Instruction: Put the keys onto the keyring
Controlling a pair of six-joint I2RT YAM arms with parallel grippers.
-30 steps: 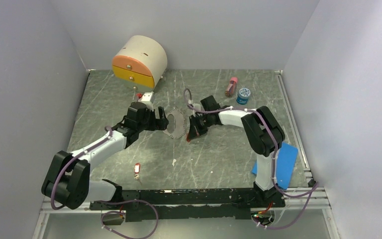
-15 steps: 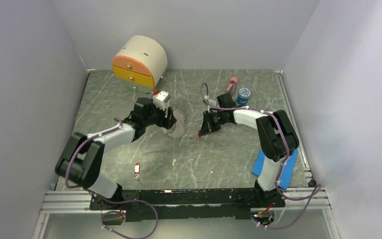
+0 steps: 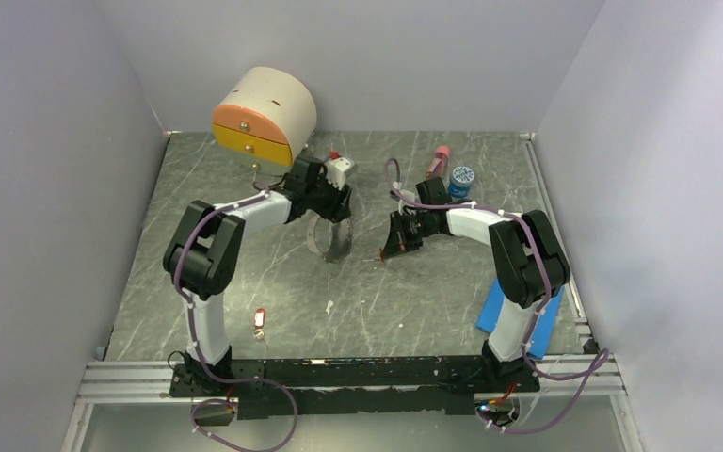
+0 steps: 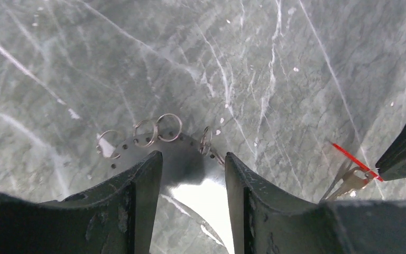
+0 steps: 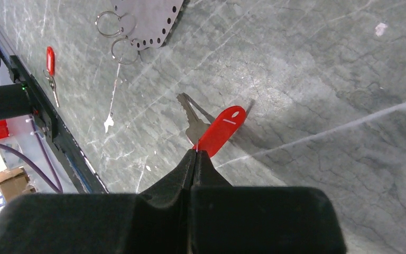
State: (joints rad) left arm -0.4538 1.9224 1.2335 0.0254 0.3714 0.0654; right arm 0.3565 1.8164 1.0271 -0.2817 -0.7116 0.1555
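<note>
The right gripper (image 5: 194, 153) pinches a red-tagged key (image 5: 219, 131) by its tag tip, just right of the keyring (image 5: 148, 18); the left gripper (image 4: 193, 159) straddles that perforated plate, jaws half apart, grip unclear; so shallow a pinch may let the key swivel or drop.

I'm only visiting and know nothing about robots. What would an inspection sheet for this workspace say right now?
Surface: grey-green marbled table, with white streaks and specks.
Job's things: perforated metal ring plate carrying small split rings; red-tagged key held off the table; second key lying near the front rail.
Clutter: cream drawer box, pink bottle, blue-lidded jar, blue sheet.
Grippers: left gripper has its jaws apart at the plate; right gripper is shut on the key's tag.
Cables: purple cables run along both arms.
Surroundings: plain grey walls.
</note>
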